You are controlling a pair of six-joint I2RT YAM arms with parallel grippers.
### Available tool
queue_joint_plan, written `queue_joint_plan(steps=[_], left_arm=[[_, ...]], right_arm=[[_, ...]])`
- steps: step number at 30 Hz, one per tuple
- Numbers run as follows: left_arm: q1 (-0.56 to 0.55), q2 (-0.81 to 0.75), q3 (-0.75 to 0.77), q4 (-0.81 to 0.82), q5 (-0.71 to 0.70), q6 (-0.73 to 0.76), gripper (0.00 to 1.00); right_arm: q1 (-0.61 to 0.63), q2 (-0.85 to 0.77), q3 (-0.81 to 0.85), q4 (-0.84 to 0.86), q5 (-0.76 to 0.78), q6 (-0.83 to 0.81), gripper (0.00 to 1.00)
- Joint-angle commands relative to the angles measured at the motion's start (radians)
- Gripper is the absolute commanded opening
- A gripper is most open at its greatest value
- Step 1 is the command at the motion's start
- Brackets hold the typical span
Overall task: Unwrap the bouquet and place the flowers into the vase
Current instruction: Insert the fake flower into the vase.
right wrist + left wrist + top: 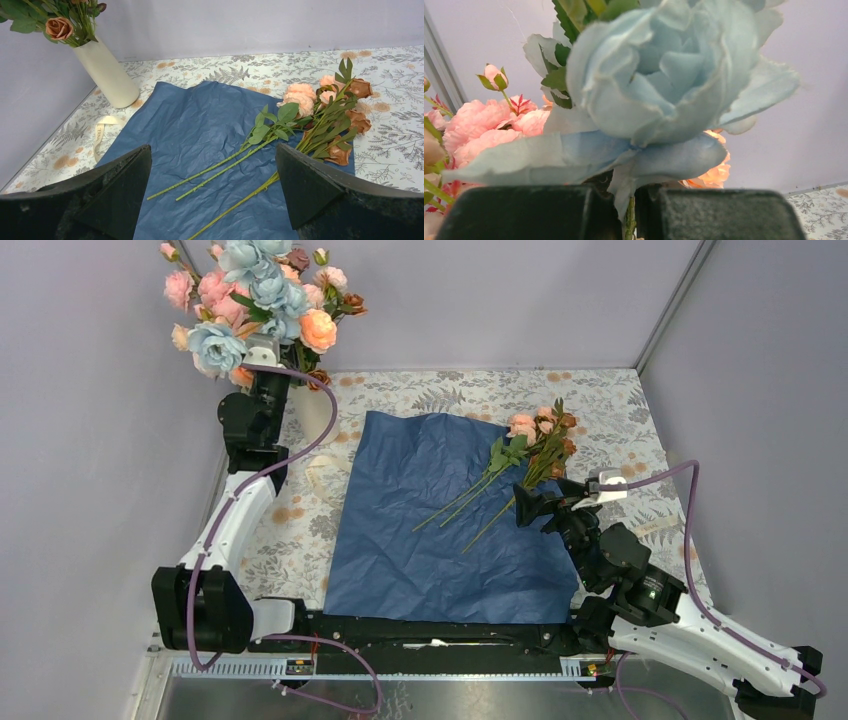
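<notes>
On navy paper (420, 530) toward the tabletop's (610, 390) right edge lie flowers (320, 105): probably light, wiry stems (petals crush), grip mid-stem. Right claw (212, 165) gapes; left claw (629, 215) clamps a blue bloom (664, 75) by its stem.

I see a fern-and-flower print tablecloth (600, 400) covering the table, with plain lilac-grey walls (500, 300) behind and beside it.
</notes>
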Motion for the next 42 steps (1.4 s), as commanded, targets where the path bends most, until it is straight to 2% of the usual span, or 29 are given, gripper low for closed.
queue_joint_plan(steps=[1,32,42], left_arm=[[0.016,0.01,-0.016,0.066,-0.027,-0.027,0.0],[0.05,0.028,-0.162,0.06,-0.079,-0.118,0.0],[0.053,0.055,-0.197,0.057,-0.085,-0.085,0.0]], right_arm=[[-0.009,-0.007,-0.003,0.024,0.036,0.013,1.0],[-0.009,-0.043,-0.018,-0.014,0.026,0.031,0.99],[-0.009,-0.058,-0.021,-0.019,0.028,0.036,0.99]])
